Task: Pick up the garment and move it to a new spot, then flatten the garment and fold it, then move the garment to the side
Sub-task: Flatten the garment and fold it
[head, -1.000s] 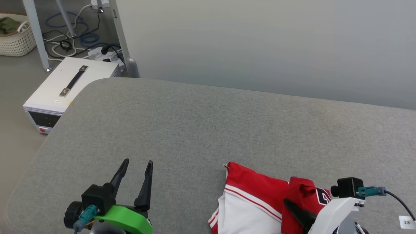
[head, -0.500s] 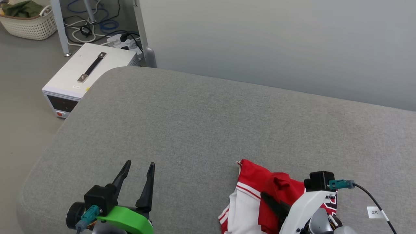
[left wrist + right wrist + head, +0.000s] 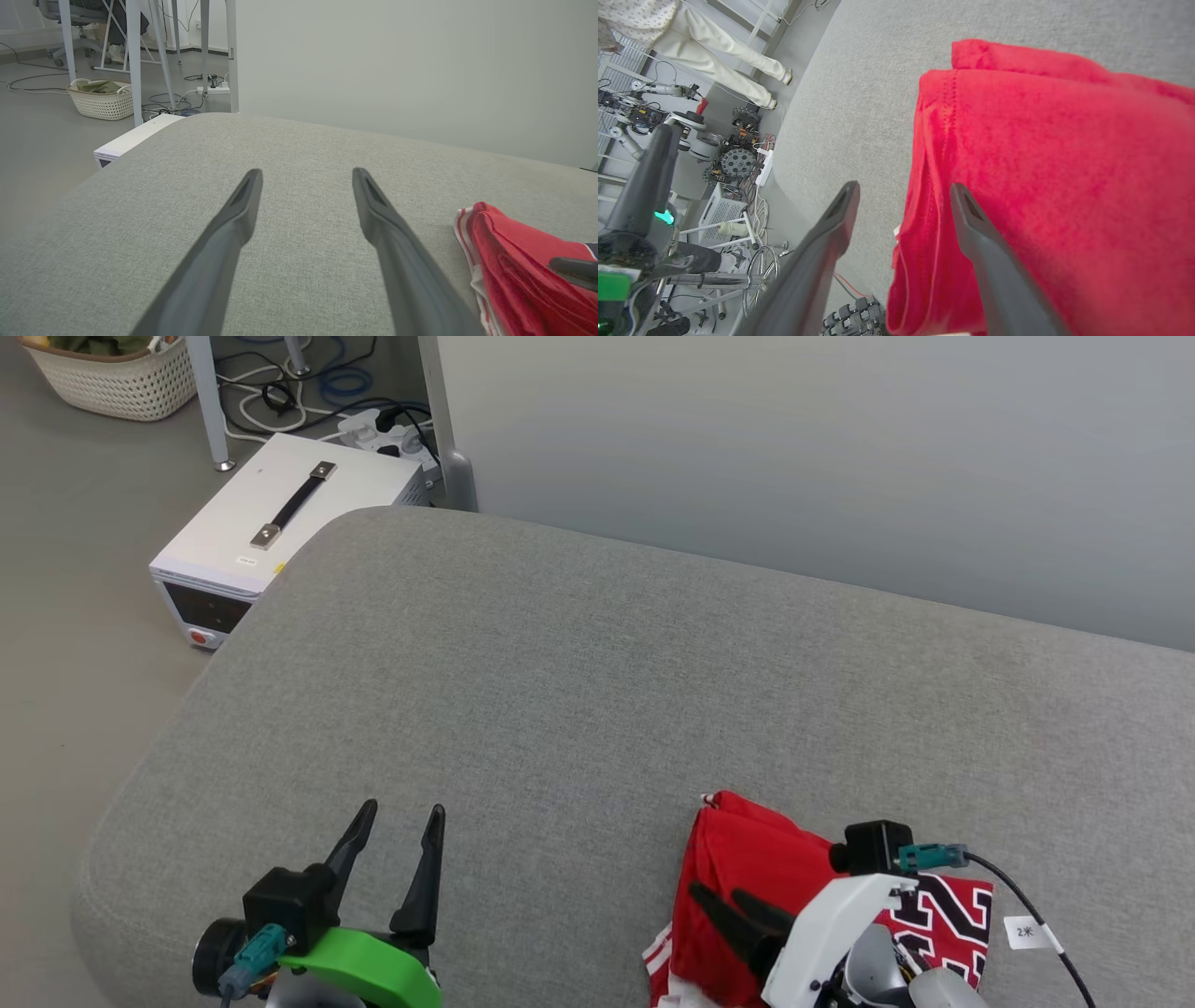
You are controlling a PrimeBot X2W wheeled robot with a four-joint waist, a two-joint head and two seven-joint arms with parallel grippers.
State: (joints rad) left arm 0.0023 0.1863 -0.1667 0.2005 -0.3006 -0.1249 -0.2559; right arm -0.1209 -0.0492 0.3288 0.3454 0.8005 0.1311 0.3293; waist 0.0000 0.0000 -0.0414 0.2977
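Garment (image 3: 756, 859) lying folded in layers on the grey padded surface (image 3: 560, 663); right gripper (image 3: 717, 892) spread over its edge, pinching nothing; left gripper (image 3: 402, 808) spread, well apart.

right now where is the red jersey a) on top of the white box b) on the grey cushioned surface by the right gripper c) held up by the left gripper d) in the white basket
b: the garment lies folded in layers on the grey surface, with the right gripper open at its edge.
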